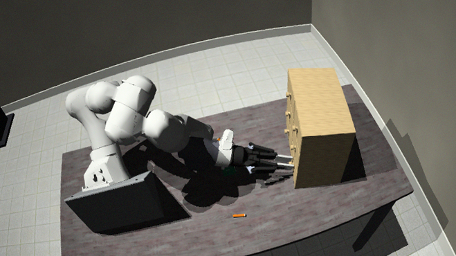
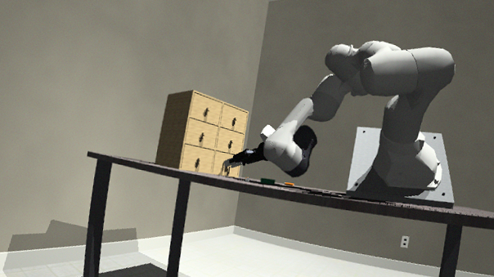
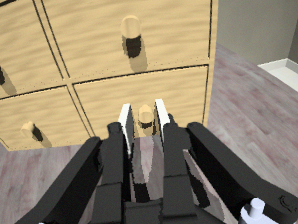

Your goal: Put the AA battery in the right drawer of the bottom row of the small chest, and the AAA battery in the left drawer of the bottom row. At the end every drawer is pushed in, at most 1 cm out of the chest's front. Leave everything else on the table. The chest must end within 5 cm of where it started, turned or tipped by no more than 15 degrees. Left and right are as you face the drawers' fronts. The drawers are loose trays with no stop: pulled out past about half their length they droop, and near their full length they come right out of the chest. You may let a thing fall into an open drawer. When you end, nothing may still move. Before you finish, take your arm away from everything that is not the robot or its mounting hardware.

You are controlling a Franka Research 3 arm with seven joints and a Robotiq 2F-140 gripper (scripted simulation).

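The wooden chest [image 1: 321, 102] [image 2: 173, 131] stands upright, its drawers looking pushed in. My gripper [image 1: 292, 161] [image 2: 227, 163] [image 3: 144, 111] is partly open at the bottom right drawer [image 3: 185, 90]. Its fingertips stand either side of that drawer's round knob [image 3: 145, 112], with gaps visible; nothing is gripped. The bottom left drawer [image 3: 50, 110] [image 2: 191, 155] is flush. An orange battery [image 1: 239, 215] lies on the table's near side in the top view. Another orange thing [image 1: 218, 139] [image 2: 289, 184] is mostly hidden by the wrist in the top view. I cannot tell which is AA or AAA.
A dark green block [image 1: 229, 171] [image 2: 267, 181] lies on the table [image 1: 195, 252] under the wrist. The knob [image 3: 131, 27] of the middle right drawer juts out above the fingers. The robot's base [image 1: 106, 168] stands at the table's other end.
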